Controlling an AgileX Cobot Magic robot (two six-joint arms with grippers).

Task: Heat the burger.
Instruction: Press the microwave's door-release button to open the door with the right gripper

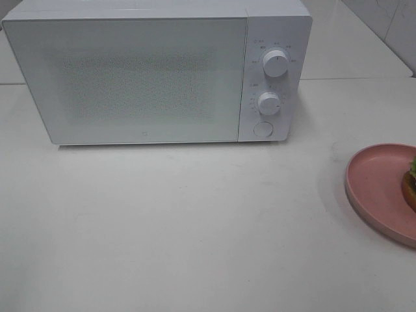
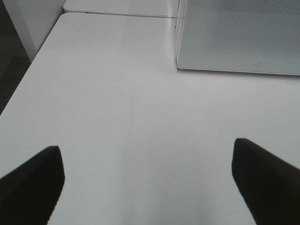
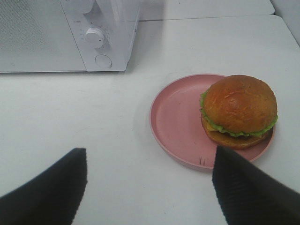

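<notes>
The burger (image 3: 239, 111), golden-brown bun over green lettuce and yellow cheese, rests on a round pink plate (image 3: 176, 122); only its edge (image 1: 409, 185) shows at the right border of the exterior high view, on the plate (image 1: 377, 188). My right gripper (image 3: 150, 187) hovers open short of the plate, nothing between its fingers. Over bare table to the left of the microwave, my left gripper (image 2: 147, 180) is open and holds nothing. The white microwave (image 1: 130, 78) stands at the back with its door shut. Neither arm appears in the exterior high view.
The microwave has two knobs (image 1: 275, 64) and a round button (image 1: 262, 129) on its right panel. The white table (image 1: 195, 221) stretches in front of it. The table's left edge (image 2: 23, 75) drops to a dark floor.
</notes>
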